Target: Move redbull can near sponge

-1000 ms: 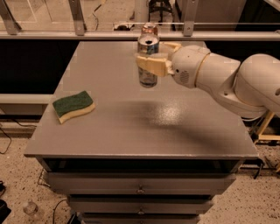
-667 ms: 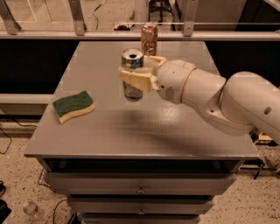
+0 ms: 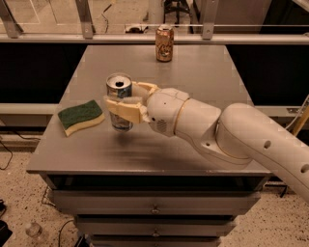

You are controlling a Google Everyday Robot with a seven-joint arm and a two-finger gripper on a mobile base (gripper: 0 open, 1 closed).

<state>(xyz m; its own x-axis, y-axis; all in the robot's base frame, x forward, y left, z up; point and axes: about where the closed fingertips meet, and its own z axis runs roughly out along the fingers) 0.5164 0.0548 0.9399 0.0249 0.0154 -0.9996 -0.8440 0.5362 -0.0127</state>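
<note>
Fingers [image 3: 126,108] clamping redbull can [image 3: 119,87], gripper [image 3: 121,98] nearer sponge [image 3: 80,116]

**Robot test lab, by the look of it**

A grey metal-topped cabinet [image 3: 203,67] with drawers [image 3: 154,201] stands on a speckled floor [image 3: 21,198] strewn with loose cables [image 3: 6,161]. Behind runs a glass partition [image 3: 48,17] on metal posts, with a swivel chair's base [image 3: 176,6] beyond. The white arm's gripper [image 3: 121,99], over the cabinet's front left, clasps the redbull can [image 3: 119,90].

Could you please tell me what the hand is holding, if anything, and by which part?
The hand, over the left front of the grey table, is shut on the tall slim blue-and-silver drink can, clasping its sides at mid-height.
</note>
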